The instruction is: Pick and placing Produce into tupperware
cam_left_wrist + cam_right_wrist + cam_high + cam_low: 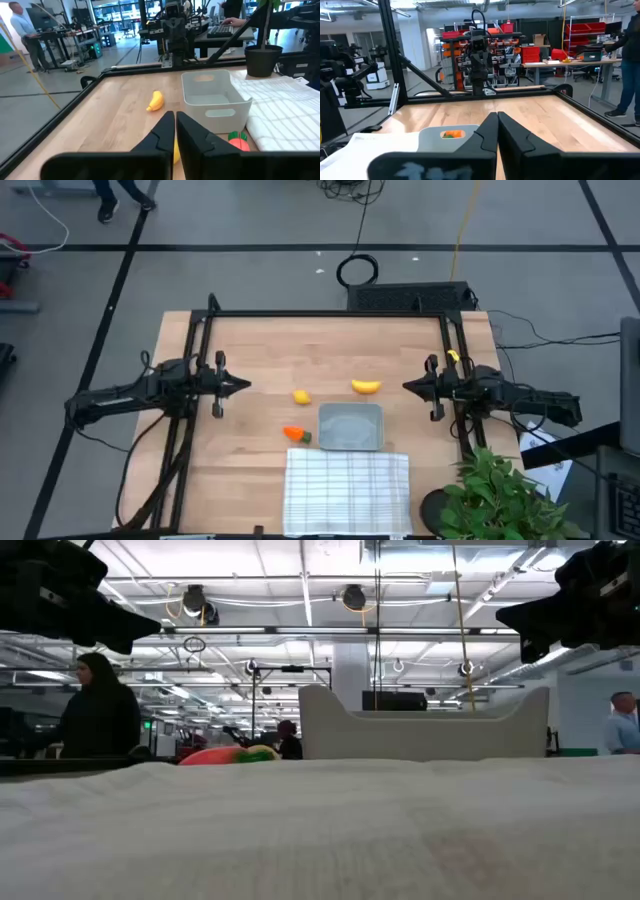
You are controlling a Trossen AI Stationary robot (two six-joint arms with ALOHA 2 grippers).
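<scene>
On table centre the tupperware (350,427) sits empty, touching the white checked cloth (347,490) at its near edge. Carrot (296,434) just beside its left side, lemon (301,396) and banana (366,386) near its far side, all apart. Left gripper (243,385) and right gripper (408,386) hover at opposite sides, fingers pressed together, holding nothing. Potted plant (500,495) at the right near corner.
</scene>
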